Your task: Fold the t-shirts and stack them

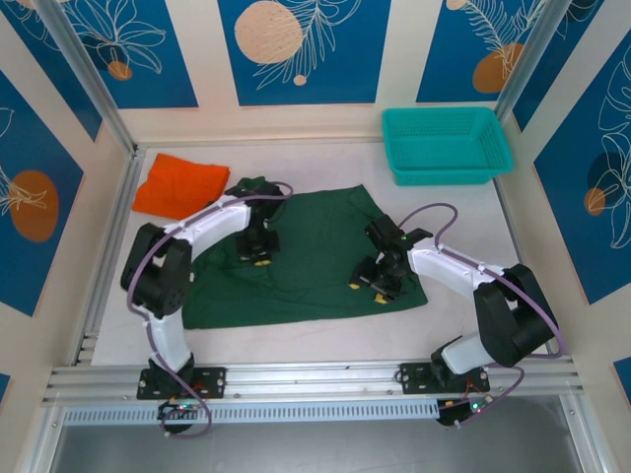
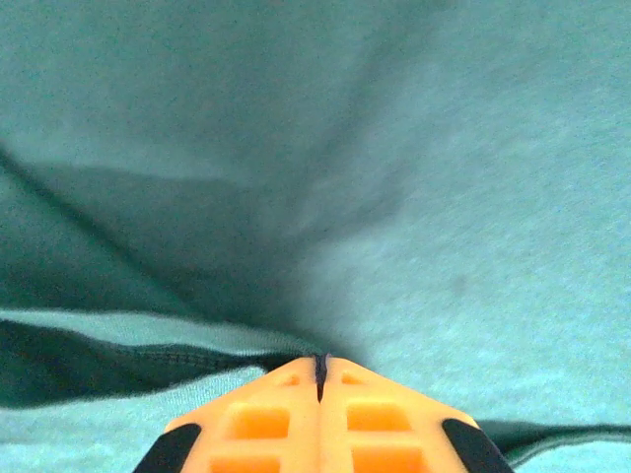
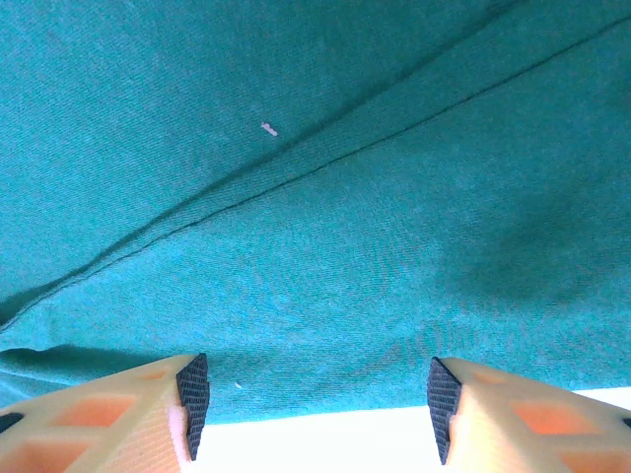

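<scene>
The dark green t-shirt (image 1: 315, 251) lies spread across the middle of the table. The orange t-shirt (image 1: 179, 184) sits folded at the back left, apart from it. My left gripper (image 1: 259, 258) is down on the green shirt's upper left part. In the left wrist view the left gripper (image 2: 320, 360) is shut, with creases of the green cloth (image 2: 444, 197) running into its tip. My right gripper (image 1: 367, 288) hovers over the shirt's near right edge. In the right wrist view the right gripper (image 3: 317, 394) is open, straddling the hem of the green t-shirt (image 3: 315, 246), with nothing between its fingers.
A teal mesh basket (image 1: 444, 175) stands at the back right corner. Bare white table (image 3: 325, 443) shows just past the green shirt's hem. Panelled walls close in the back and both sides, and a metal rail runs along the near edge.
</scene>
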Robot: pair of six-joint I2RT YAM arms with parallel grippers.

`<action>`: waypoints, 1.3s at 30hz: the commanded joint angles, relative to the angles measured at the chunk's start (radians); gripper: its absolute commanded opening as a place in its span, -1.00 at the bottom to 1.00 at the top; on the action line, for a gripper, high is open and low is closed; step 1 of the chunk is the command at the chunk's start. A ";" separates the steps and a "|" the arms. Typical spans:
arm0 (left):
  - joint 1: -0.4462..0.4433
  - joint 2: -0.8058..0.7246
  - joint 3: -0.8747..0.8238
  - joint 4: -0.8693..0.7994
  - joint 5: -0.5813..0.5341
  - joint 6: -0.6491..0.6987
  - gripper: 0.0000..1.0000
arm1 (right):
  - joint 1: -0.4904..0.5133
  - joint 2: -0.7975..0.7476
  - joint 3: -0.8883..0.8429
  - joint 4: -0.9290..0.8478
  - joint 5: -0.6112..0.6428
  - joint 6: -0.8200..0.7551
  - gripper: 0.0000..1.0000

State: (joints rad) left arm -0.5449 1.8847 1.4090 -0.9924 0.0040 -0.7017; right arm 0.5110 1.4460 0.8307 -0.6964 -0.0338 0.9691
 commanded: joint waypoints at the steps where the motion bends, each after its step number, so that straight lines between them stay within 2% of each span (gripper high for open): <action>1: -0.041 0.079 0.102 -0.113 -0.094 0.103 -1.00 | -0.002 0.014 0.030 -0.029 -0.022 0.016 0.26; 9: -0.102 0.240 0.280 -0.180 -0.175 0.202 -0.99 | -0.004 0.016 0.035 -0.040 -0.020 0.021 0.26; 12: -0.108 0.267 0.335 -0.206 -0.201 0.211 -0.79 | -0.009 0.014 0.040 -0.052 -0.014 0.026 0.26; 14: -0.107 0.258 0.362 -0.204 -0.208 0.210 -0.74 | -0.016 0.007 0.044 -0.072 0.002 0.029 0.26; 16: -0.107 0.244 0.410 -0.201 -0.195 0.207 -0.53 | -0.031 -0.004 0.041 -0.094 0.017 0.041 0.26; 18: -0.107 0.223 0.455 -0.196 -0.181 0.206 -0.44 | -0.055 -0.019 0.031 -0.113 0.030 0.061 0.26; 20: -0.092 0.182 0.482 -0.191 -0.170 0.180 -0.11 | -0.089 -0.043 0.019 -0.124 0.034 0.083 0.26; 21: -0.072 0.152 0.480 -0.185 -0.156 0.153 -0.01 | -0.105 -0.058 0.011 -0.131 0.037 0.092 0.25; 26: 0.040 -0.025 0.324 -0.118 -0.074 0.096 0.08 | -0.147 -0.129 -0.020 -0.134 0.047 0.117 0.18; 27: 0.054 -0.058 0.275 -0.110 -0.052 0.094 0.05 | -0.147 -0.143 -0.022 -0.132 0.049 0.117 0.17; 31: 0.092 -0.206 -0.017 -0.023 0.067 0.045 -0.37 | -0.140 -0.170 -0.054 -0.085 0.011 0.135 -0.01; 36: 0.096 -0.321 -0.343 0.130 0.164 -0.044 -0.42 | -0.131 -0.128 -0.098 -0.020 -0.074 0.162 -0.25; 39: 0.096 -0.354 -0.471 0.197 0.158 -0.093 -0.43 | -0.124 -0.105 -0.117 -0.015 -0.069 0.191 -0.26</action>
State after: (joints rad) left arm -0.4454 1.5806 1.0054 -0.8917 0.1074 -0.7223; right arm 0.3763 1.3243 0.7368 -0.7223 -0.0647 1.1156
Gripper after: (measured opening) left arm 0.288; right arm 0.372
